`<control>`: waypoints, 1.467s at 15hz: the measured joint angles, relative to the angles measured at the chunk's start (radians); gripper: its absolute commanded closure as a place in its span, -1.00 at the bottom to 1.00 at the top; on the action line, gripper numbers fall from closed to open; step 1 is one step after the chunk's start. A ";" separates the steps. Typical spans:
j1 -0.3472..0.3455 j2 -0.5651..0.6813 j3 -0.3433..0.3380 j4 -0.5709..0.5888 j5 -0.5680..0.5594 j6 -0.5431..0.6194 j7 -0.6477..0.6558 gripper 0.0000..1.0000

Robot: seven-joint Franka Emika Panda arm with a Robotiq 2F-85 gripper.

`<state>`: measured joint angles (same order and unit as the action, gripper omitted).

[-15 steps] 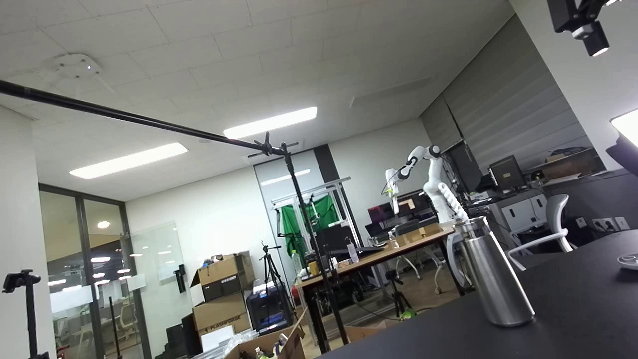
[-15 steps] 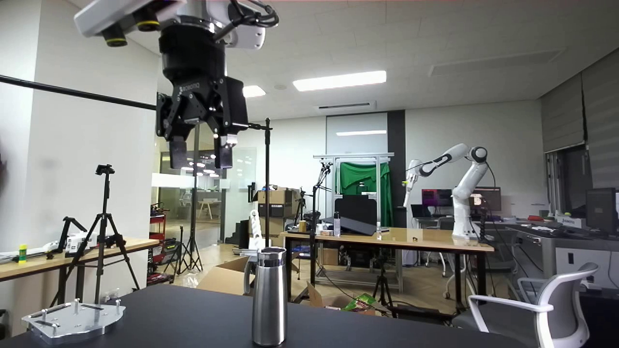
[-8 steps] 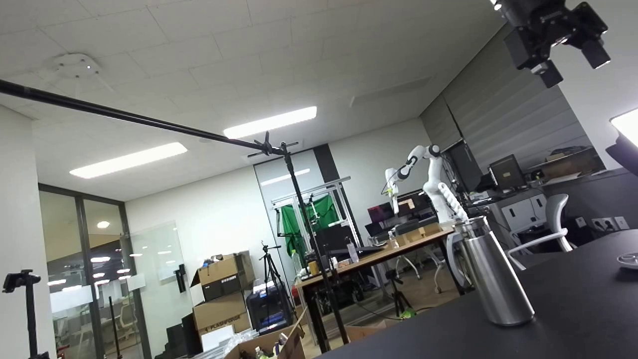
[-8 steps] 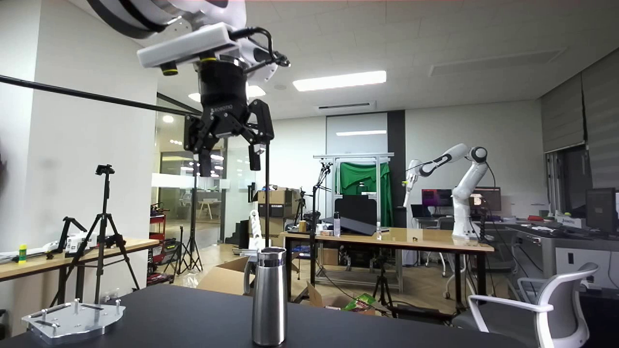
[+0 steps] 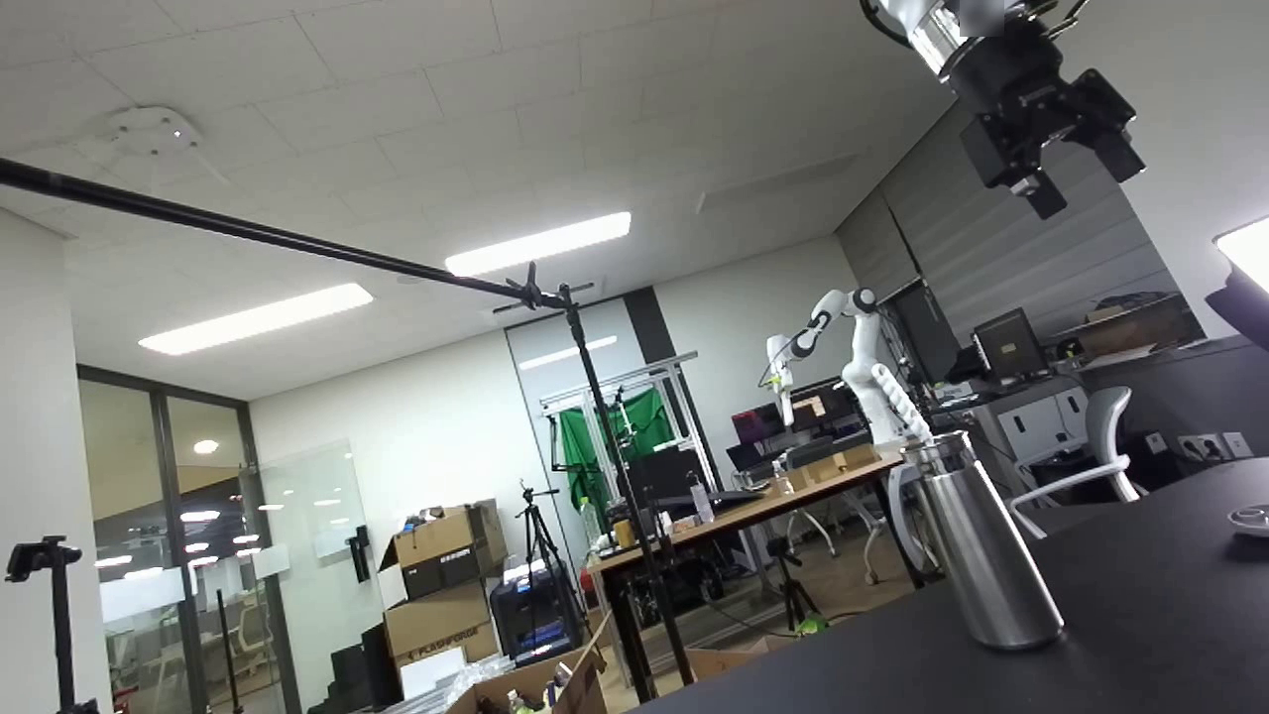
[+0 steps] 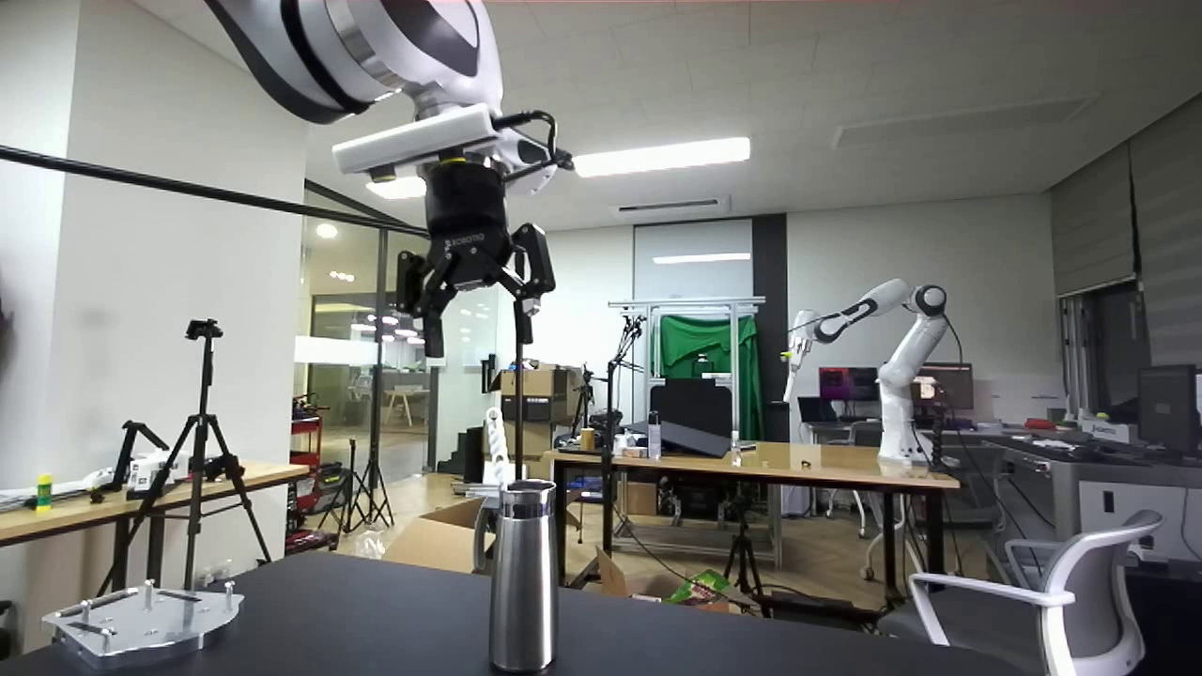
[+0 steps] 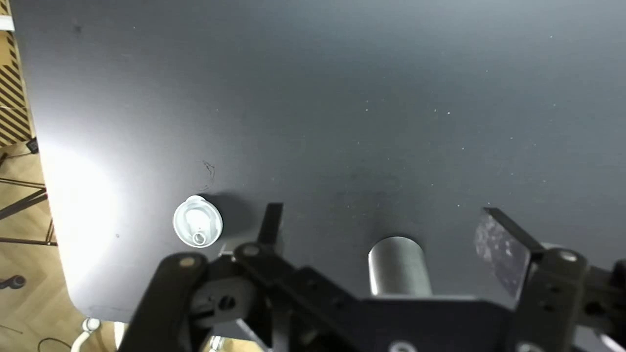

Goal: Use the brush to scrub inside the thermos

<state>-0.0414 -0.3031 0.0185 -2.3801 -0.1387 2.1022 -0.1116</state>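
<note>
The thermos [image 6: 524,582] is a tall steel flask with a side handle, standing upright on the dark table; it shows in both exterior views [image 5: 986,555]. A white ribbed handle [image 5: 900,400], apparently the brush's, slants up at the thermos's mouth, and it also shows in an exterior view [image 6: 496,437]. Its lower end is hidden. My gripper [image 6: 480,340] is open and empty, pointing down well above the thermos. It is also high in an exterior view [image 5: 1087,183]. In the wrist view, the thermos's lower side [image 7: 398,266] shows between my spread fingers [image 7: 384,212].
A white lid [image 7: 197,221] lies on the dark table [image 7: 318,98] near its edge. A clear plate with metal posts [image 6: 146,624] sits at the table's left in an exterior view. A white chair [image 6: 1061,601] stands beside the table. Another white arm [image 6: 901,376] stands far back.
My gripper has moved sideways toward the thermos: leftward in one exterior view, rightward in another. It has turned a little and its fingers are still wide apart. The thermos has not moved.
</note>
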 measured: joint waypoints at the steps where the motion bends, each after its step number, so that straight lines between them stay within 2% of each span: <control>1: 0.000 -0.001 0.000 0.000 0.000 -0.001 0.000 -1.00; 5: 0.002 0.007 0.000 0.002 -0.009 0.000 -0.016 -1.00; 8: 0.008 0.080 0.005 0.042 -0.069 0.000 -0.020 -1.00; 15: 0.055 0.360 0.031 0.305 -0.139 0.005 -0.033 -1.00; 17: 0.074 0.419 0.043 0.379 -0.131 0.005 -0.113 -1.00; 22: 0.089 0.499 0.079 0.507 -0.061 -0.032 -0.414 -1.00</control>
<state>0.0475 0.1957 0.0974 -1.8731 -0.1994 2.0701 -0.5260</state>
